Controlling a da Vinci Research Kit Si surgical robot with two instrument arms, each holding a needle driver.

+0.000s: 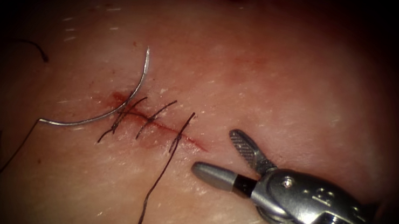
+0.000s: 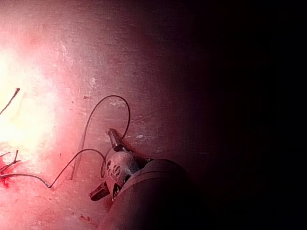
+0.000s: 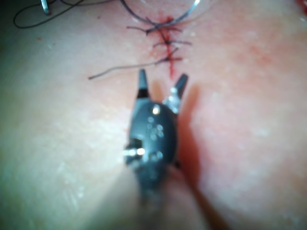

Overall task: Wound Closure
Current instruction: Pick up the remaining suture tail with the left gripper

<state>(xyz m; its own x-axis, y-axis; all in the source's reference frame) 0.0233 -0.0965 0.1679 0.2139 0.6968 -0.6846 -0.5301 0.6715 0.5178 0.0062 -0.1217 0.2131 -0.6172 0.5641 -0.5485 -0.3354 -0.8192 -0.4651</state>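
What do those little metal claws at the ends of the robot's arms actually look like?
The right tool has a shiny silver wrist with small round screws. One of its two blunt jaws shows a crosshatched gripping face; the other has a black band at its base. The left tool looks darker, on a rounded housing with faint markings.

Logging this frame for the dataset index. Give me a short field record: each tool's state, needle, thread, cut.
right tool: jaws open, holds nothing, hovering at the right end of the cut
left tool: jaws open, holds nothing
needle: free, lying on the tissue at the cut's left end; whether its tip is in the tissue cannot be told
cut: crossed by three dark stitches
thread: one long tail trails down from the rightmost stitch
red fluid: at the cut's left end
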